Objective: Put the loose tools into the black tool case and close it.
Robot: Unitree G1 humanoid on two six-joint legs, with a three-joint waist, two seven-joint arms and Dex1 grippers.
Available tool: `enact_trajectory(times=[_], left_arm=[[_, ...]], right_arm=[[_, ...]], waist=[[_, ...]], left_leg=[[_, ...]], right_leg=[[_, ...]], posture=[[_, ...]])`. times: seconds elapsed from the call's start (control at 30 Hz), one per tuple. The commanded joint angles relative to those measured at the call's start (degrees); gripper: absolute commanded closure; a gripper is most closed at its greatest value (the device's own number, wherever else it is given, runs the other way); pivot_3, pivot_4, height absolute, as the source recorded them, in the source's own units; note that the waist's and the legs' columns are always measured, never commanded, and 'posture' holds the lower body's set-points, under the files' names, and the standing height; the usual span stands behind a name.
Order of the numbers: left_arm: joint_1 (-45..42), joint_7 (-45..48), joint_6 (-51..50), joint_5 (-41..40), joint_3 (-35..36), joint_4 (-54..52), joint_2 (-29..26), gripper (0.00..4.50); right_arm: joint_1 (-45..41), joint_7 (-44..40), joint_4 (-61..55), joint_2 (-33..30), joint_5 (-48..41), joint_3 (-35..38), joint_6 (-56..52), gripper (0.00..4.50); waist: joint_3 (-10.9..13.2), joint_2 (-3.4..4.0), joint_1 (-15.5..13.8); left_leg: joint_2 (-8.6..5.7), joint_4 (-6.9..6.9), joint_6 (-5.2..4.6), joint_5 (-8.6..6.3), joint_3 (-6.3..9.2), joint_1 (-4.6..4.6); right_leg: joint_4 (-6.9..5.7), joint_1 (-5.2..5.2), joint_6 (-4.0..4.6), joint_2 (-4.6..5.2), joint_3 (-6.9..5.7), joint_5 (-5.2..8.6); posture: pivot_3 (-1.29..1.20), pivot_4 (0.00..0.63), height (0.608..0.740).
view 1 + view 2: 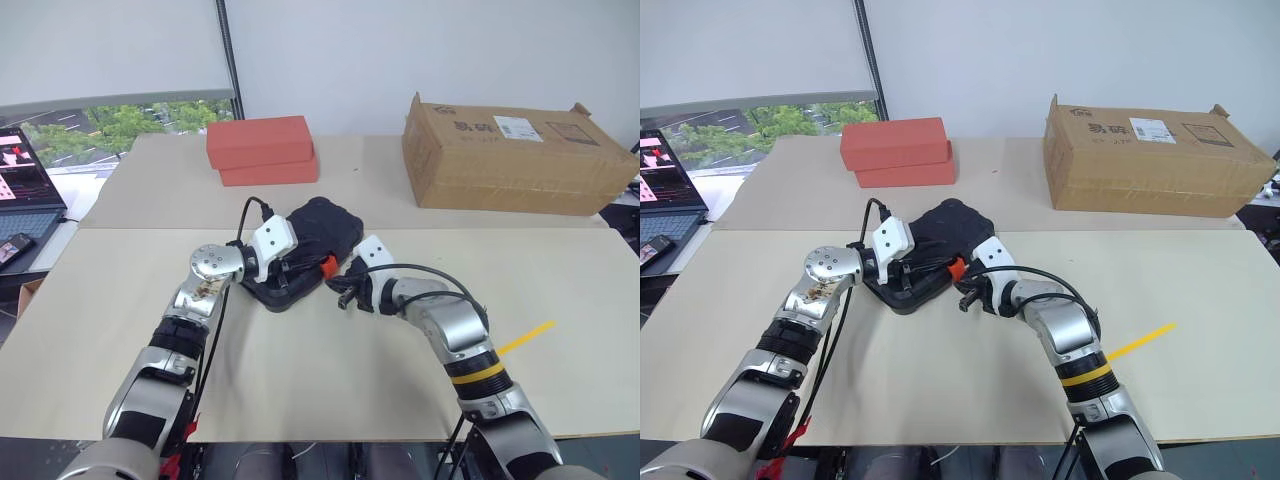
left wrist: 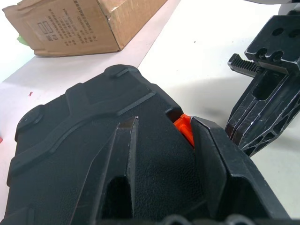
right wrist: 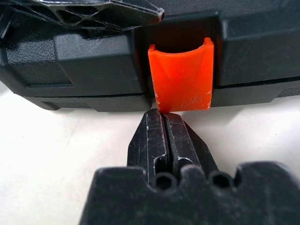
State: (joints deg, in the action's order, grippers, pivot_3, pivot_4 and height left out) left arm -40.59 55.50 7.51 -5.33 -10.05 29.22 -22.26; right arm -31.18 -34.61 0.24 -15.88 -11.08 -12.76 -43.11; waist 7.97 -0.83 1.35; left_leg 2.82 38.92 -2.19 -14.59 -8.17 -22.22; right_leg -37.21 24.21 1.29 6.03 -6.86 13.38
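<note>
black tool case point(image 1: 300, 255) sits mid-table on the front board, lid down, well clear of the cardboard box point(image 1: 515, 155) and the red-orange blocks point(image 1: 262, 150) behind it. no loose tools are lying out on the table that i can make out, so i'd judge you're at the latching step.

left gripper point(image 2: 164, 154) is part spread with both fingers lying flat on the textured lid, pressing on it rather than pinching anything. the orange latch point(image 3: 182, 77) shows just between its fingertips at the case's front edge.

right gripper point(image 3: 165, 133) is clenched, fingers together and nothing between them, tips right at the lower edge of the latch. whether they're touching it or just short, i can't tell.

handling, my read:
- moulded plastic shell, stiff, won't crush under the left gripper's press. probably light enough to skid on the smooth board if you push it sideways, so keep that left press on.
- textured lid gives decent friction. the latch tab is smooth and curved, so closed fingertips could slide off its face.
- don't try to pinch the latch. push it with the closed tips from the lower edge, flat against the front wall, until it snaps.
- risk: pushing off-centre cocks the tab, or the case scoots back toward the left gripper instead of latching.
</note>
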Motion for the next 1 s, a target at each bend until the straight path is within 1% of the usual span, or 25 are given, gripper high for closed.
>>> enact_trajectory(times=[0.03, 0.1, 0.17, 0.2, 0.23, 0.27, 0.33, 0.43, 0.5, 0.6, 0.67, 0.73, 0.77, 0.8, 0.83, 0.87, 0.9, 1.0], left_arm=[[1.5, -1.5, -2.4, -0.9, 2.3, 1.3, -0.3, 2.63], [2.1, -1.7, -6.1, -5.6, 6.0, -1.5, -0.4, 2.63], [3.4, -1.8, -11.3, -11.1, 10.5, -5.7, -1.0, 2.63], [4.5, -2.3, -13.6, -12.9, 12.5, -7.8, -1.9, 2.63], [5.6, -2.5, -15.5, -14.0, 13.9, -9.7, -3.0, 2.63], [7.4, -2.2, -17.1, -15.0, 15.2, -12.2, -4.7, 2.63], [10.7, -2.4, -19.5, -16.6, 17.7, -16.4, -7.2, 2.63], [17.3, -4.4, -23.4, -18.9, 21.9, -23.4, -10.4, 2.63], [22.1, -5.1, -24.7, -19.7, 23.6, -27.6, -11.6, 2.63], [31.8, -5.4, -25.9, -21.2, 26.5, -34.7, -12.5, 1.90], [37.7, -6.1, -26.9, -22.4, 27.9, -39.0, -12.2, 1.18], [43.5, -6.8, -26.9, -22.7, 28.3, -42.5, -11.4, 0.49], [45.2, -7.1, -26.9, -22.7, 28.2, -43.5, -11.2, 0.05], [46.8, -7.8, -27.1, -22.9, 28.1, -44.4, -10.8, 0.00], [48.7, -8.4, -27.3, -22.0, 27.4, -44.7, -10.5, 0.00], [50.1, -8.9, -27.4, -21.5, 27.0, -44.9, -10.3, 0.00], [51.3, -9.3, -26.6, -20.4, 26.3, -44.8, -10.2, 0.00], [53.8, -12.6, -24.6, -15.6, 24.2, -44.6, -9.8, 0.00]], right_arm=[[0.5, -1.7, -4.5, -4.1, -0.2, 2.0, 1.2, 4.44], [2.4, -2.8, -4.4, -6.8, 0.5, 2.1, 3.7, 4.44], [4.4, -4.1, -3.8, -9.3, 1.0, 3.0, 9.0, 4.44], [5.3, -3.8, -3.4, -9.5, 0.1, 4.8, 9.3, 4.44], [6.0, -3.2, -2.8, -9.5, -0.5, 6.5, 10.5, 4.44], [6.8, -3.7, -1.8, -9.8, -1.1, 8.4, 13.7, 4.44], [8.5, -5.9, -0.4, -10.5, -2.2, 11.0, 19.5, 4.44], [12.0, -10.5, 2.1, -11.8, -4.2, 14.6, 28.0, 4.44], [14.3, -14.1, 2.3, -13.0, -5.4, 15.7, 31.7, 4.44], [17.6, -18.7, 2.0, -14.9, -7.8, 16.7, 31.9, 4.50], [18.9, -21.0, 2.3, -15.9, -8.9, 17.3, 32.8, 4.50], [20.0, -23.0, 3.9, -16.8, -9.5, 18.5, 34.5, 3.90], [20.2, -23.4, 4.5, -17.0, -9.6, 18.9, 35.0, 3.67], [20.3, -23.8, 5.2, -17.0, -10.1, 19.5, 35.7, 3.31], [20.4, -24.4, 6.2, -17.2, -10.5, 20.0, 36.6, 3.07], [20.4, -24.9, 6.9, -17.2, -10.7, 20.4, 37.4, 2.64], [20.4, -25.4, 7.6, -17.2, -10.7, 20.7, 38.2, 2.35], [20.4, -27.1, 9.8, -17.6, -10.7, 21.0, 40.4, 1.25]], waist=[[0.0, 0.00, -0.1], [0.0, 0.00, -0.2], [0.0, 0.00, -0.2], [0.0, -0.01, -0.2], [0.0, -0.01, 0.0], [0.0, -0.02, 0.1], [0.0, -0.03, 0.4], [0.0, -0.03, 0.1], [0.0, -0.04, -0.2], [0.0, -0.03, -0.5], [0.0, -0.03, -0.6], [0.0, -0.03, -0.6], [0.0, -0.03, -0.7], [0.0, -0.03, -0.9], [0.0, -0.03, -1.1], [0.1, -0.02, -1.2], [0.1, -0.02, -1.2], [0.1, -0.01, -1.4]], left_leg=[[0.00, 0.00, -0.03, -0.02, 0.00, 0.00], [0.00, 0.00, -0.16, -0.09, 0.01, -0.01], [-0.01, 0.00, -0.19, -0.11, 0.01, -0.03], [-0.01, 0.00, -0.19, -0.11, 0.01, -0.05], [0.00, -0.01, -0.17, -0.11, 0.01, -0.08], [0.00, -0.05, 0.08, 0.04, -0.01, -0.09], [0.01, -0.09, 0.32, 0.18, 0.00, -0.11], [-0.01, -0.18, 0.32, 0.18, 0.02, -0.10], [-0.02, -0.18, 0.24, 0.12, 0.01, -0.11], [-0.04, -0.17, 0.10, 0.02, 0.01, -0.10], [-0.04, -0.17, 0.06, -0.05, 0.01, -0.09], [-0.03, -0.16, -0.01, -0.10, 0.02, -0.09], [-0.02, -0.17, -0.20, -0.22, 0.03, -0.10], [-0.02, -0.17, -0.22, -0.25, 0.04, -0.02], [-0.02, -0.16, -0.27, -0.28, 0.08, -0.01], [-0.01, -0.16, -0.29, -0.29, 0.11, -0.04], [-0.01, -0.16, -0.29, -0.29, 0.11, -0.01], [0.02, -0.16, -0.26, -0.27, 0.13, 0.01]], right_leg=[[0.00, 0.00, 0.00, 0.01, 0.00, 0.00], [0.01, 0.00, -0.01, 0.03, -0.01, 0.01], [0.05, 0.00, -0.04, 0.05, -0.02, 0.02], [0.06, 0.01, -0.04, 0.05, -0.02, 0.03], [0.07, 0.04, -0.05, 0.06, 0.00, 0.03], [0.09, 0.08, -0.04, 0.04, 0.01, 0.03], [0.12, 0.09, -0.04, 0.01, 0.01, 0.03], [0.23, 0.03, -0.10, 0.04, 0.00, 0.06], [0.30, 0.01, -0.12, 0.08, 0.01, 0.08], [0.34, -0.03, -0.20, 0.20, 0.03, 0.12], [0.35, -0.04, -0.23, 0.29, 0.06, 0.14], [0.33, -0.04, -0.23, 0.40, 0.04, 0.14], [0.36, -0.02, -0.23, 0.47, 0.04, 0.14], [0.34, -0.08, -0.23, 0.50, 0.06, 0.14], [0.33, -0.10, -0.24, 0.50, 0.02, 0.16], [0.35, -0.07, -0.34, 0.48, -0.01, 0.21], [0.33, -0.08, -0.46, 0.48, 0.01, 0.29], [0.30, -0.07, -0.50, 0.46, 0.03, 0.32]], posture=[[0.00, 0.150, 0.712], [0.00, 0.150, 0.712], [0.00, 0.150, 0.712], [0.00, 0.150, 0.712], [0.00, 0.150, 0.712], [0.00, 0.150, 0.712], [0.00, 0.150, 0.712], [0.00, 0.150, 0.712], [0.00, 0.150, 0.712], [0.00, 0.150, 0.712], [0.00, 0.150, 0.712], [0.00, 0.150, 0.712], [0.00, 0.150, 0.712], [0.00, 0.150, 0.712], [0.00, 0.150, 0.712], [0.00, 0.150, 0.712], [0.00, 0.150, 0.712], [0.00, 0.150, 0.712]])
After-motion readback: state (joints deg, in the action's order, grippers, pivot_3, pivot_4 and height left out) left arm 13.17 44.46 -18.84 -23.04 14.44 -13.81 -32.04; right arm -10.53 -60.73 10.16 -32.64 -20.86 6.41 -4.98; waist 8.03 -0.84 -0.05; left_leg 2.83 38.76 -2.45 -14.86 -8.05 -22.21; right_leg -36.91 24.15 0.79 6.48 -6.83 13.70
